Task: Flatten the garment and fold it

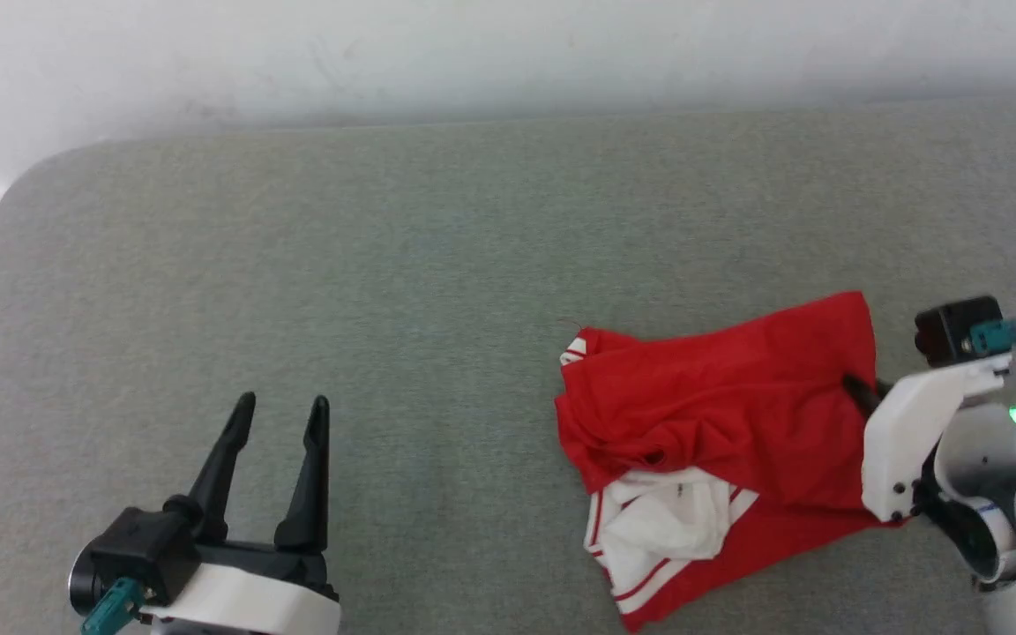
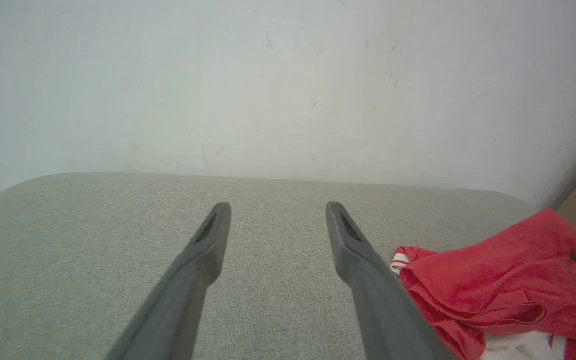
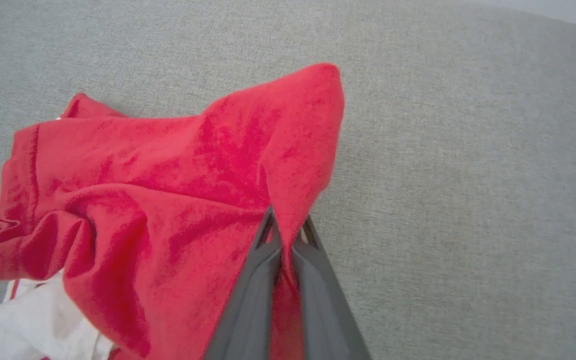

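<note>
shirt (image 1: 720, 388) crumpled on table (image 1: 384, 265) | right gripper (image 3: 288, 230) clamped on its red edge | left gripper (image 1: 283, 407) wide open, empty

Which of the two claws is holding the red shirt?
The right claw: it is shut on a fold of the garment at its red edge. The left claw stands open over the grey surface, apart from the garment.

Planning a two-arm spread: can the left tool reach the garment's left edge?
Likely yes: only bare gray surface lies between the open left tool and the garment; the right tool grips its far side.
</note>
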